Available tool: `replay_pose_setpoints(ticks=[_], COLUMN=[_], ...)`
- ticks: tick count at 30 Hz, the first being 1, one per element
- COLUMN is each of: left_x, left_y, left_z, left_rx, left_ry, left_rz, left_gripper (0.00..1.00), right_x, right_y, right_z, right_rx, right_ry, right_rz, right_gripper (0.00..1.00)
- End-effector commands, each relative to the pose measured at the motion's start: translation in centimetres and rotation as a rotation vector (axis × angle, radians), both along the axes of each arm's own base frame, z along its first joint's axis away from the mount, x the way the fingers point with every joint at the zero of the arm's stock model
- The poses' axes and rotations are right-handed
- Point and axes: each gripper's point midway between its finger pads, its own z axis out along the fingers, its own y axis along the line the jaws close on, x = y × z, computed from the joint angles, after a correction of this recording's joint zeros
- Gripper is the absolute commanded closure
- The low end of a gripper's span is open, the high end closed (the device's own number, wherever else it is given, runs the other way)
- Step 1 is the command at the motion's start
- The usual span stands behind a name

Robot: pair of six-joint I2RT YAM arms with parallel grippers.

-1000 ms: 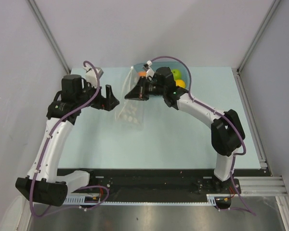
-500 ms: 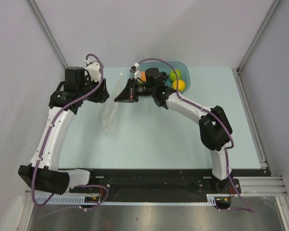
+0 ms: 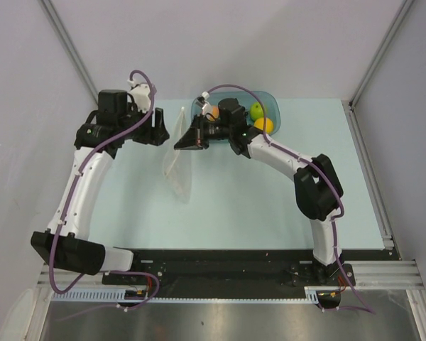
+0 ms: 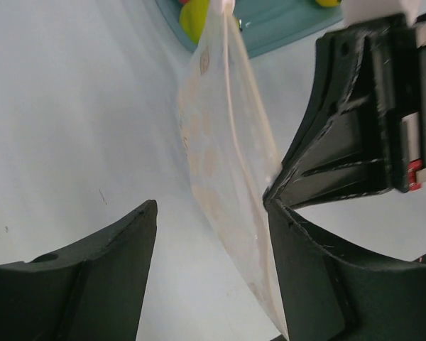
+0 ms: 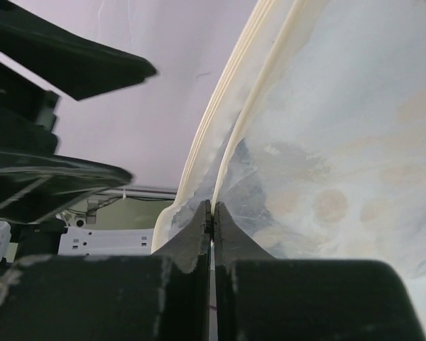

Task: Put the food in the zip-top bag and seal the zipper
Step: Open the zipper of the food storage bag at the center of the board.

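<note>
Zip-top bag, one; three visible fruits.

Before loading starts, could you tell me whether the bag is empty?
Empty: the bag hangs flat from the right gripper; fruit sits in the tub.

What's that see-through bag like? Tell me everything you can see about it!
The zip-top bag is clear, crinkly plastic with faint tan spots. A pale zipper strip runs along its mouth, whose two sides stand slightly apart. It looks flat, and no fruit shows inside. It hangs on edge over the table, near the teal tub. The right gripper is shut on its mouth edge. The left gripper is open beside it; whether a finger touches it I cannot tell.
</note>
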Motion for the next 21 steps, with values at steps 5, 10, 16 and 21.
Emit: replay_pose_setpoints(ticks=[5, 10, 16, 21], left_x=[1.9, 2.8, 2.6, 2.8], left_y=[-2.2, -0.9, 0.9, 4.4], left_z=[0.5, -1.8, -2.6, -0.8], left_rx=[0.018, 0.106, 0.175, 0.11], left_ry=[-0.016, 0.037, 0.082, 0.111], left_rz=[-0.035, 0.023, 0.056, 0.144], left_gripper=[0.32, 0.39, 0.62, 0.98], right_x=[0.2, 0.6, 1.5, 4.1], right_y=[0.1, -0.2, -1.2, -3.4], right_z=[1.1, 1.2, 0.5, -1.4], right_rx=[0.026, 0.024, -0.001, -0.059], right_ry=[-0.054, -0.054, -0.058, -0.05], right_rz=[0.022, 0.009, -0.011, -0.079], right_gripper=[1.0, 1.0, 1.0, 1.0])
